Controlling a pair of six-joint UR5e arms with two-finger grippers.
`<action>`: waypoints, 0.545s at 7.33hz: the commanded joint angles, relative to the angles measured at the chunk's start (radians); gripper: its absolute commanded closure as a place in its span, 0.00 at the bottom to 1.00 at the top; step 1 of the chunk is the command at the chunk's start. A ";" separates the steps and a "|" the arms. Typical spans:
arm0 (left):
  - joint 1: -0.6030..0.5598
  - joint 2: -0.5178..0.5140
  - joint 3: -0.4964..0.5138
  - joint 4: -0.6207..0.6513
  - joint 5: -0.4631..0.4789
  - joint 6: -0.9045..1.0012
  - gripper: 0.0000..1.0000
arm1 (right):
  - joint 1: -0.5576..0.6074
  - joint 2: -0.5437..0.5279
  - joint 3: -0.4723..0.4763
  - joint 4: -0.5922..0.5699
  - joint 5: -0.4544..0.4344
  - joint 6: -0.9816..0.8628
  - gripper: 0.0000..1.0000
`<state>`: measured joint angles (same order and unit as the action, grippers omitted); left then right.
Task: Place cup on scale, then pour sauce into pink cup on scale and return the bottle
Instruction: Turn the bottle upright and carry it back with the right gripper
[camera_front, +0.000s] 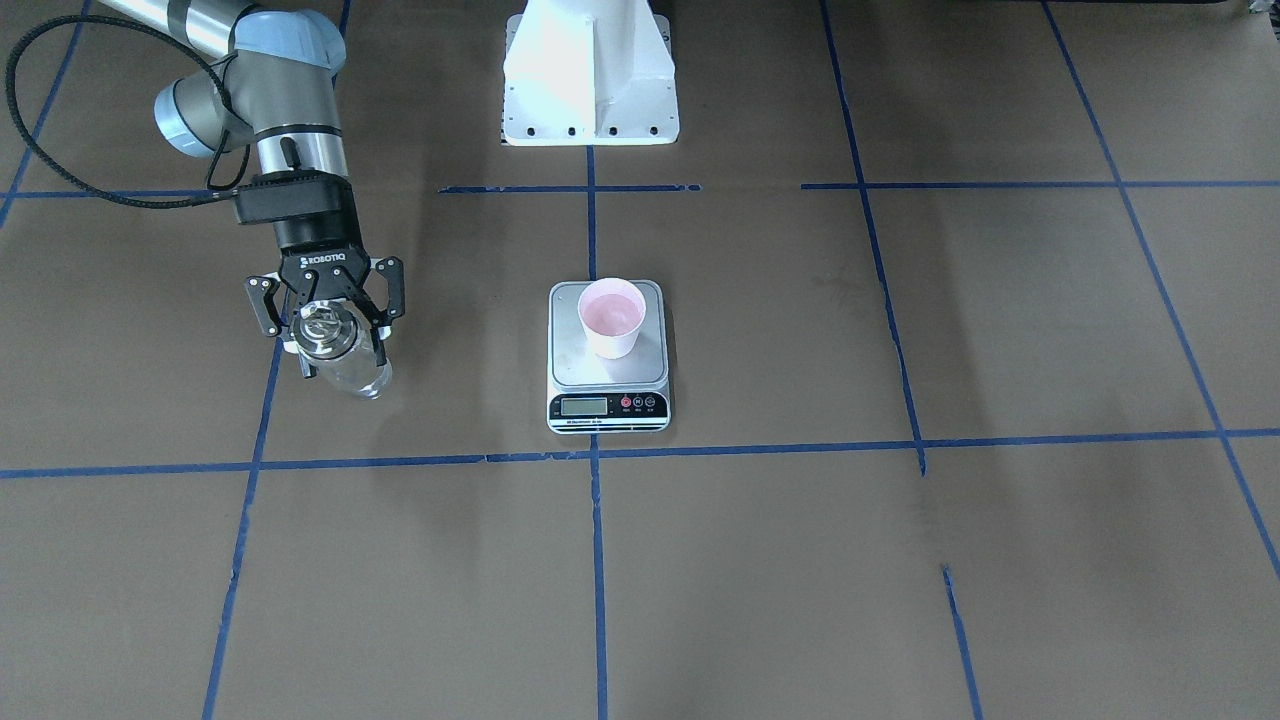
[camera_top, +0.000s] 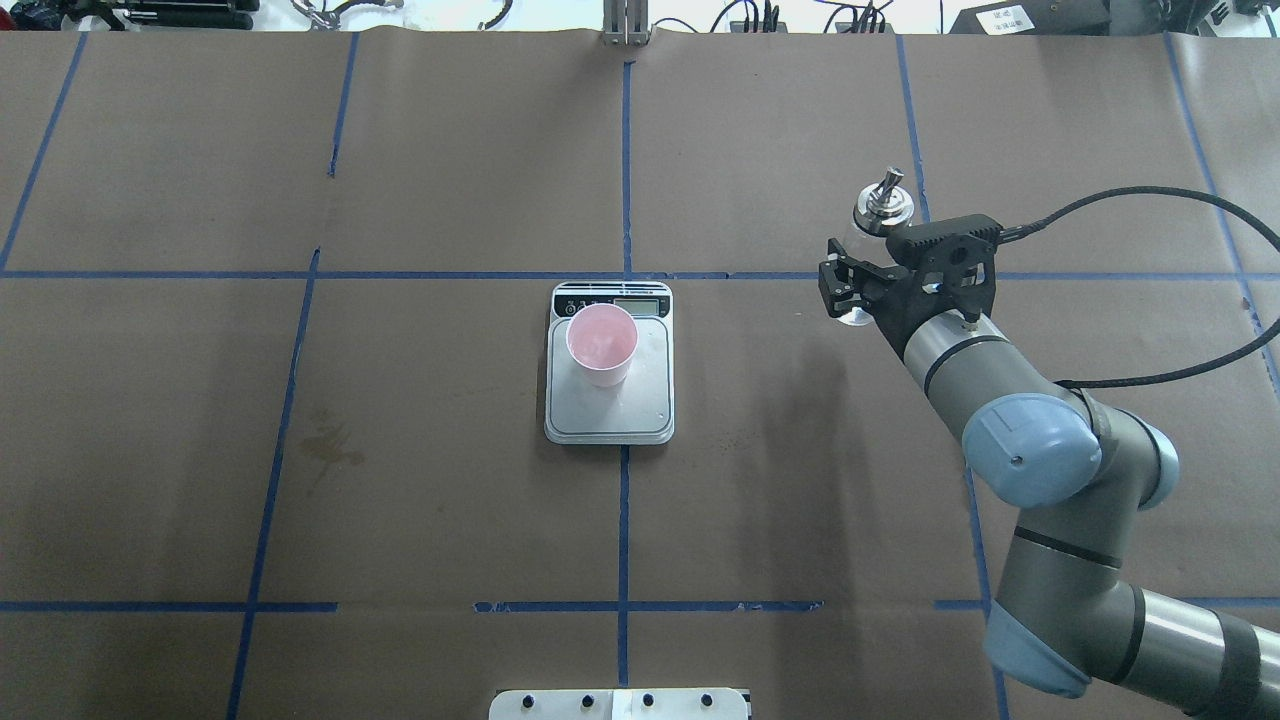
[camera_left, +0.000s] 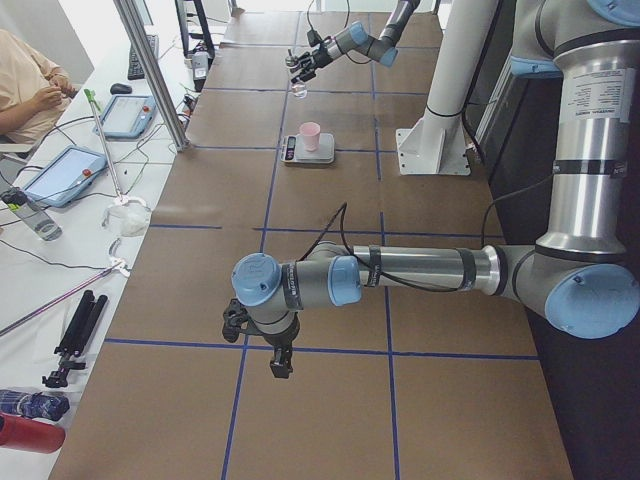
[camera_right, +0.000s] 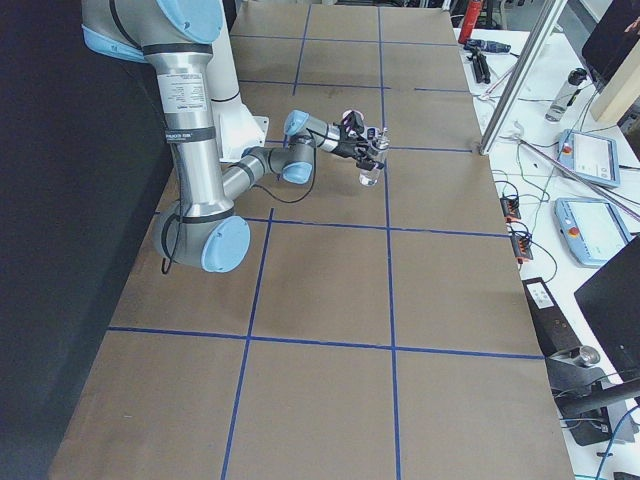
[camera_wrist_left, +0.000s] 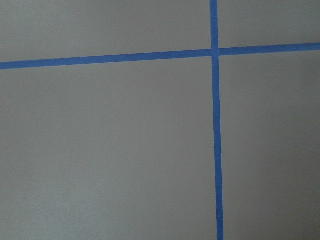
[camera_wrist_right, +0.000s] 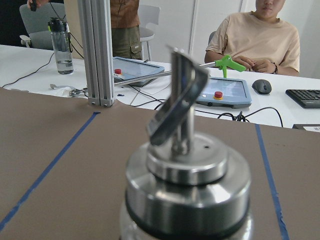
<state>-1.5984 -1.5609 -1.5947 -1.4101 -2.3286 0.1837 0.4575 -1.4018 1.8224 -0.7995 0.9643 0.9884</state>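
The right gripper (camera_front: 335, 335) is clamping its fingers, spread fairly wide, on either side of the clear bottle (camera_front: 355, 372), just below its silver pourer cap, well off to one side of the scale (camera_front: 640, 375). The pink cup (camera_front: 611, 315) is sitting upright on the scale's plate. The left gripper (camera_left: 280, 362) is hanging over bare brown tabletop (camera_front: 800, 560) gridded with blue tape (camera_front: 598, 540); how open it is, I cannot tell. Beyond the tabletop, a person in a beige shirt (camera_wrist_right: 260, 37) is sitting at a white desk.
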 joint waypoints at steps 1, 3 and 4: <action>0.000 -0.004 -0.001 -0.001 0.000 0.000 0.00 | -0.002 -0.110 -0.005 0.073 -0.010 0.090 1.00; 0.000 -0.007 -0.002 -0.001 0.000 -0.001 0.00 | -0.017 -0.131 -0.017 0.095 -0.059 0.093 1.00; 0.000 -0.007 -0.002 -0.001 0.000 0.000 0.00 | -0.045 -0.129 -0.029 0.097 -0.106 0.093 1.00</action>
<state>-1.5984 -1.5668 -1.5965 -1.4109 -2.3286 0.1834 0.4378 -1.5261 1.8051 -0.7094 0.9034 1.0789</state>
